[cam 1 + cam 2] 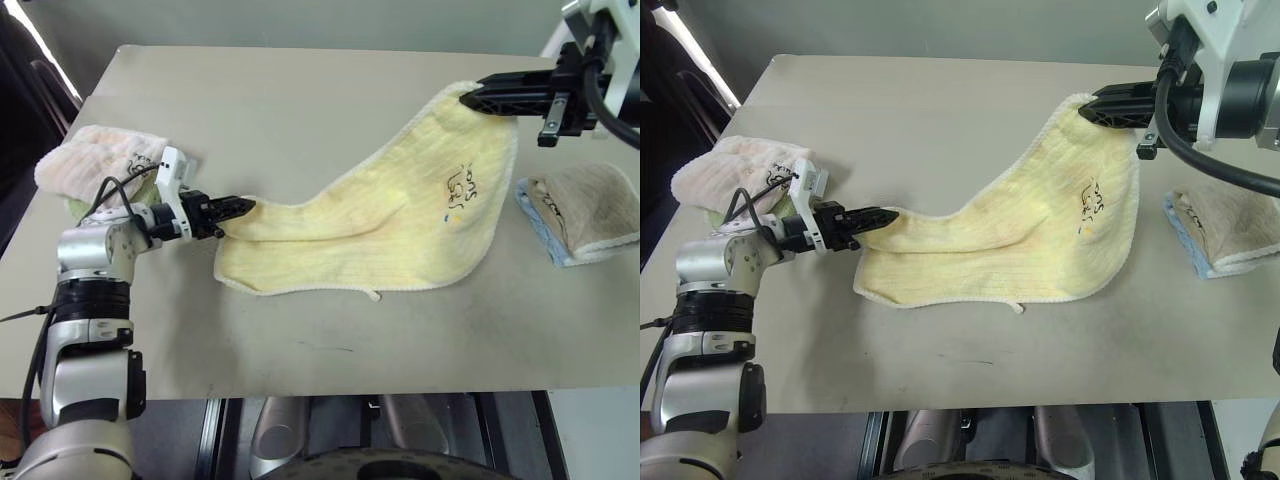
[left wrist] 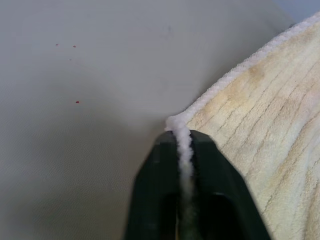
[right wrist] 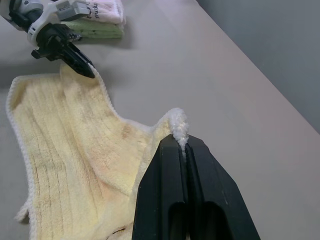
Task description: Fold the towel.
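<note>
Both grippers are pinching towel corners — left gripper low by the table, right gripper holding its corner raised.

The dark print on the towel is reading too small, perhaps lettering; its pinched corners are hiding between black fingers.

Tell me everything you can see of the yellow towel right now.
The towel is pale yellow ribbed terry with a white corded hem and a dark printed mark near one edge. It lies partly on the table, stretched between two pinched corners: the left gripper is shut on one, the right gripper on another, lifted. The near edge rests flat.
</note>
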### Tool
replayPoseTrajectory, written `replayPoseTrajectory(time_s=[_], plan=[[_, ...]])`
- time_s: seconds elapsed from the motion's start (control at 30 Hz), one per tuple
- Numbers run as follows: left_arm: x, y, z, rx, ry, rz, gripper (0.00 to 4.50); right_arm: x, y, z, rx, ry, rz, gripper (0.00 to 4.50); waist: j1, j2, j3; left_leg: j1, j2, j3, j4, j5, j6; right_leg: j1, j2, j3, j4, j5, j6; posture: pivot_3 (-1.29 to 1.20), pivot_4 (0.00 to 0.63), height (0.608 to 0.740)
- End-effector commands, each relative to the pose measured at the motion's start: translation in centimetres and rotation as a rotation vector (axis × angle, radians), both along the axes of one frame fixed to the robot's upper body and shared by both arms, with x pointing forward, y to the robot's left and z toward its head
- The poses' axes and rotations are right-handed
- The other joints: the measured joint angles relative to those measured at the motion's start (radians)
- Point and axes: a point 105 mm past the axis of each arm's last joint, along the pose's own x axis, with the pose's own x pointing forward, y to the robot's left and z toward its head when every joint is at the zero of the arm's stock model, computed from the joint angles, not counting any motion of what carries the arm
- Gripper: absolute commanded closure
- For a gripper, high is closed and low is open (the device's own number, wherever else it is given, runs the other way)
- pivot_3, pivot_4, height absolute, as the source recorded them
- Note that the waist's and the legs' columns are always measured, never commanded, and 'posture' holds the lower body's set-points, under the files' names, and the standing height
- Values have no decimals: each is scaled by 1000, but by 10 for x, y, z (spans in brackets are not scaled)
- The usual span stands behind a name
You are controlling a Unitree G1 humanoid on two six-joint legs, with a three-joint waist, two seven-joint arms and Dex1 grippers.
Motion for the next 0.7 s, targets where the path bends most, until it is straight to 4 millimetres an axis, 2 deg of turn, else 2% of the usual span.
replayPoseTrajectory(time_s=[0.03,0.23,0.3,0.43,0.47,0.53,0.7], plan=[[3,4,23,-17,-97,-5,4452,-4,-6,7,-32,-52,-9,4500,0,0,0,0,0,0,0,0,0,0,0,0,0,0,0,0,150,697],[6,2,26,-4,-133,-12,4452,-3,-18,5,-34,-60,-45,4500,0,0,0,-1,0,0,2,0,0,0,0,0,1,0,0,0,150,697],[16,6,31,26,-206,42,4452,3,-25,9,-15,-76,-77,4500,1,0,0,-1,0,0,2,0,0,0,0,0,1,0,1,0,150,697],[45,11,56,28,-426,200,4452,20,-37,22,60,-129,-130,4500,7,0,0,-1,0,-1,7,-1,2,1,0,0,4,1,2,0,150,697],[52,11,70,-10,-514,246,4452,27,-41,24,80,-138,-158,4500,6,0,0,-1,0,-1,8,-1,2,1,0,0,4,1,3,0,150,697],[59,11,88,-57,-625,305,4452,37,-47,25,94,-147,-194,4500,6,0,0,-2,-1,0,9,-1,2,0,-1,0,5,3,6,0,150,697],[72,11,120,-74,-772,393,4452,65,-60,18,136,-173,-278,4500,4,0,0,-4,-1,0,9,-1,3,-1,-1,0,5,7,12,0,150,697]])
